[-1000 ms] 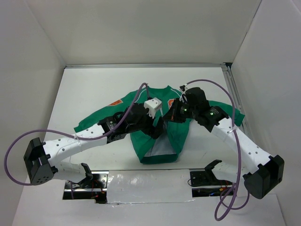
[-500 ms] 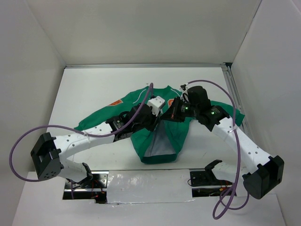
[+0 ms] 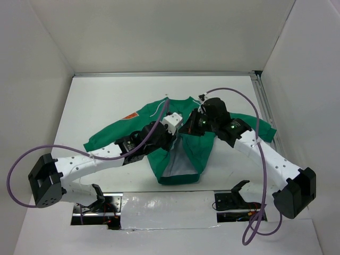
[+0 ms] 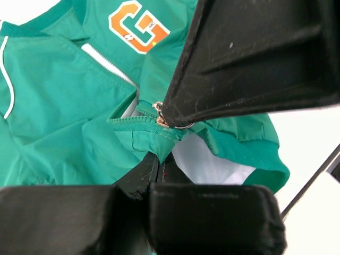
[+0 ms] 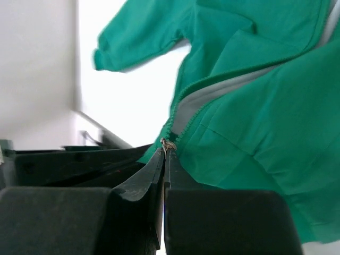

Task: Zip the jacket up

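Note:
The green jacket (image 3: pixel 188 154) lies on the white table, its front partly open below and showing white lining (image 4: pixel 212 164). The orange G patch (image 4: pixel 137 26) is on the chest. My right gripper (image 5: pixel 165 150) is shut on the small metal zipper pull (image 5: pixel 168 144), partway up the zipper; in the left wrist view the same pull (image 4: pixel 159 113) sits at the right gripper's black fingertips (image 4: pixel 223 90). My left gripper (image 4: pixel 158 160) is shut on a fold of green fabric just below the slider. From above, both grippers (image 3: pixel 176 137) (image 3: pixel 187 129) meet at mid-chest.
A metal rail (image 3: pixel 264 106) runs along the table's right edge. White walls close in the back and both sides. A shiny strip (image 3: pixel 170 210) with the arm mounts lies at the near edge. Purple cables (image 3: pixel 32 156) loop off both arms.
My left gripper has gone from open to shut on the jacket's fabric, moving only slightly. The right gripper, still shut, has shifted slightly.

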You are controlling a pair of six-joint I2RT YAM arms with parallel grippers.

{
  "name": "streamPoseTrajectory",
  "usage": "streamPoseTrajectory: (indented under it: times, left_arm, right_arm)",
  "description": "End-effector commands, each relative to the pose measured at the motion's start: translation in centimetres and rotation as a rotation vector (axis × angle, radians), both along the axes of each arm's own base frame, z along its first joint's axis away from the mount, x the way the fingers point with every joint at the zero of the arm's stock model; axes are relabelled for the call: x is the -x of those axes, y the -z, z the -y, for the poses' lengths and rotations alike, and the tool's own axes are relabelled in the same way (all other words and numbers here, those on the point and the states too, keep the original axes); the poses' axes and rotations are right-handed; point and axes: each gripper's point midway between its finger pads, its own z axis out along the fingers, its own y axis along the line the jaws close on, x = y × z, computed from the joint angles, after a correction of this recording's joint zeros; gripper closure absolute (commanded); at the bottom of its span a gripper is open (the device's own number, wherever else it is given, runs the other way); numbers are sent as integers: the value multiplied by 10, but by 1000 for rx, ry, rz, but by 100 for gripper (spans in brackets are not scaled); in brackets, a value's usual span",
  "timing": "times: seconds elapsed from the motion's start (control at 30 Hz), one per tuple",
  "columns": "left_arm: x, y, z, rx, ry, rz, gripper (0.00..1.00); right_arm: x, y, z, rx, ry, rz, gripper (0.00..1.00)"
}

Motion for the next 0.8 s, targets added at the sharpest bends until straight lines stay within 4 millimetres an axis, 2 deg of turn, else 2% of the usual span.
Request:
streamPoseTrajectory:
  times: [0.0,0.07,0.13,0.17,0.23,0.27,0.4,0.5,0.53,0.57,0.6,0.63,0.7,0.77]
  left_arm:
    - [6,-33,-7,67,10,77,100]
    - [6,-42,-5,110,26,84,100]
    - [7,-50,-5,140,48,84,100]
    - [6,-54,-5,152,66,96,100]
    - [6,-61,-5,168,71,112,100]
    - [9,-62,-4,165,99,123,100]
    - [14,-60,-1,170,136,118,100]
    - [19,-53,1,165,155,88,100]
    - [22,-53,1,171,170,83,100]
    - [26,-54,2,177,187,87,100]
    - [29,-51,2,181,200,77,100]
    - [29,-52,1,181,199,79,100]
    - [29,-53,-1,177,187,78,100]
    - [26,-50,-6,152,175,97,100]
  right_arm:
    - [-41,7,34,359,51,286,100]
    - [-32,22,33,494,20,321,100]
    - [-36,35,49,621,69,363,100]
    - [-35,37,47,639,64,384,100]
    - [-38,37,54,675,118,411,100]
    - [-39,34,51,667,117,432,100]
    - [-50,22,61,740,218,450,100]
    - [-57,14,52,707,240,474,100]
    - [-61,9,59,736,296,486,100]
    - [-65,15,62,781,312,479,100]
    - [-69,4,62,783,347,480,100]
    - [-68,6,77,861,389,456,100]
    - [-72,2,84,913,420,448,100]
    - [-71,6,86,927,351,428,100]
